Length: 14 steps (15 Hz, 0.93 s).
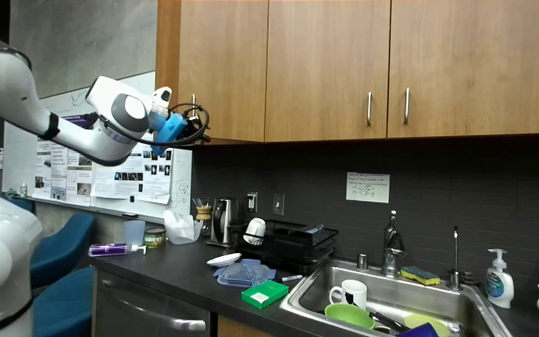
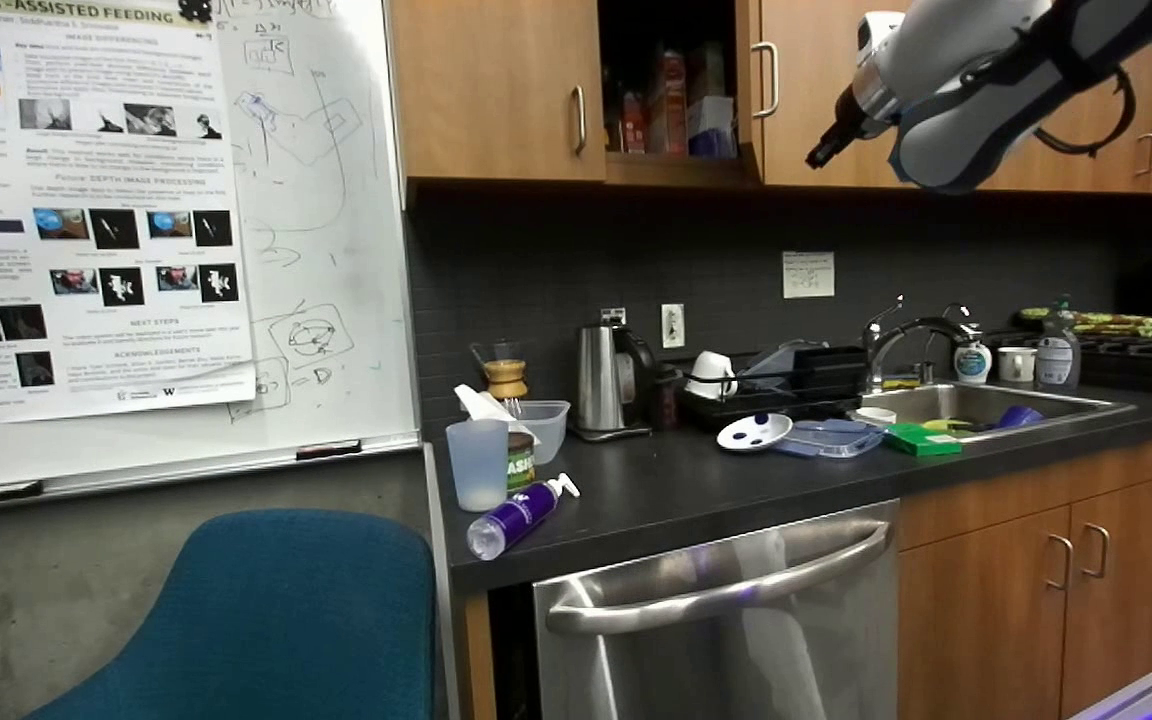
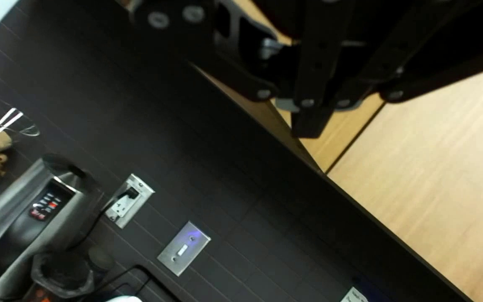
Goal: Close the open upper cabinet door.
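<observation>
Nearest of all in the wrist view, a black gripper (image 3: 307,126) hung at the top of the frame, its fingers together in one narrow tip with nothing visible between them. The narrow upper cabinet door (image 1: 225,70) to be closed stood ajar at the upper left of centre in an exterior view, a flat brown wooden panel with a slim silver bar handle (image 1: 193,99) near its left edge and a wide door (image 1: 328,70) to its right. The tip was near the panel's lower part; whether they touched could not be made out. In an exterior view, boxes (image 2: 669,105) showed through the gap at top centre, between the ajar panel and a twin door (image 2: 501,90) that lay closed. By its look, the panel was probably stiff, fairly light and free to swing on hinges along the edge away from the handle, so a gentle, steady push promised to be enough. Its smooth face might let the fingertips slide, and the metal bar would probably feel hard and slick. No grip seemed needed: the place to press was likely the flat wood beside the handle, near the free edge.
</observation>
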### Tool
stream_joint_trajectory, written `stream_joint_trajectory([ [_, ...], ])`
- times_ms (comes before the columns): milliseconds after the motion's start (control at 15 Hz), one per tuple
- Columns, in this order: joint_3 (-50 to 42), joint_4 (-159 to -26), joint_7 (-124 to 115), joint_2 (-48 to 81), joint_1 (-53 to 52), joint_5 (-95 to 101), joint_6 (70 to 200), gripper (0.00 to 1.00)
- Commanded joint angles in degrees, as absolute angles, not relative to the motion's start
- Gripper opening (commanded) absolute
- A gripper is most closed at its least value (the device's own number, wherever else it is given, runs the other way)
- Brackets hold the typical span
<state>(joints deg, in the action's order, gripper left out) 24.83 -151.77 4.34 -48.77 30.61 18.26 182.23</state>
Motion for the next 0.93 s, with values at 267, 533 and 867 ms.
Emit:
stream_joint_trajectory([
  [267,29.6,-132.8,0.5,-38.1,34.1,20.4,169.0,0.0],
  [533,37.0,-135.5,-1.1,-41.4,29.1,27.3,168.1,0.0],
  [867,42.7,-138.1,0.1,-41.6,23.3,31.1,169.3,0.0],
])
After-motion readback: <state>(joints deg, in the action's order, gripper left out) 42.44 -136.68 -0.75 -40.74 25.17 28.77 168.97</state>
